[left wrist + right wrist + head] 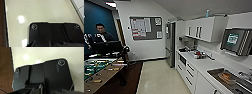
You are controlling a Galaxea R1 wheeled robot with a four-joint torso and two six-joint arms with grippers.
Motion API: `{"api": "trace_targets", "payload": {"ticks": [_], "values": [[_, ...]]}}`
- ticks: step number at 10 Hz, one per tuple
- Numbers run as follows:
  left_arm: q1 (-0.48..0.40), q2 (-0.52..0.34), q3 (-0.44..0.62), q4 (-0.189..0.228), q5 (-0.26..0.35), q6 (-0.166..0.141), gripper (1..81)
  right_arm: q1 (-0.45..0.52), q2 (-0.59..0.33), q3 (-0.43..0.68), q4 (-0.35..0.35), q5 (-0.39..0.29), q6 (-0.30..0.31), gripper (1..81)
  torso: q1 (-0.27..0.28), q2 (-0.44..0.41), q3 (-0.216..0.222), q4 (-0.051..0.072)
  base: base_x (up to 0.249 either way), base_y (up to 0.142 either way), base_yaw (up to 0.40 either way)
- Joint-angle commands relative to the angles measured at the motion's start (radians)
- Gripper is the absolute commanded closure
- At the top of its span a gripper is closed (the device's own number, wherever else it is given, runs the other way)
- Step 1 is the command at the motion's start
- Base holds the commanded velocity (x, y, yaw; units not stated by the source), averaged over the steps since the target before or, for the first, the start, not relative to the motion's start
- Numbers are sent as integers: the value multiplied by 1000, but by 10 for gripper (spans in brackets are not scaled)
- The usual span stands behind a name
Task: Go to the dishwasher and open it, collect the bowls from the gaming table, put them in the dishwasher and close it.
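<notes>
Grippers' state I could not tell. I was driving along the pale floor (159,77) toward the kitchen counter (201,65); the gaming table (99,72) stood left. Finding the dishwasher seemed next.

Left wrist view, contents:

- Floor (41,11): pale cream, glossy, faintly speckled; takes up most of the frame. Two soft white reflections of ceiling light, one in the left-centre area, one near the lower left.
- Dark brown strip (2,23): runs down the left edge of the frame, with a thin dark border where it meets the floor.
- White cabinet fronts (80,6): upper right corner, crossed by a thin dark seam.
- Robot's dark plate (53,35): lower centre to lower right, with round fittings at its two upper corners.
</notes>
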Motion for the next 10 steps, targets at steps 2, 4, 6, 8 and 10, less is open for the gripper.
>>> {"api": "trace_targets", "payload": {"ticks": [2, 4, 6, 8, 10], "values": [[-56, -7, -9, 0, 38, -6, 10, 56, 1, -2, -6, -45, -3, 10, 0, 0, 0, 0, 0, 0, 381], [-56, 0, -9, 0, 38, -6, 10, 56, 1, -6, -6, -45, -3, 10, 0, 0, 0, 0, 0, 0, 381], [-56, 0, -9, -2, 38, -6, 10, 57, 3, -12, -6, -45, -3, 10, 0, 0, 0, 0, 0, 0, 381], [-56, 0, -9, -2, 49, -6, 10, 56, 6, -12, -6, -45, -3, 10, 0, 0, 0, 0, 0, 0, 381], [-56, 1, -9, -2, 51, -4, 10, 54, 6, -12, -6, -45, -3, 10, 0, 0, 0, 0, 0, 0, 381]]}}
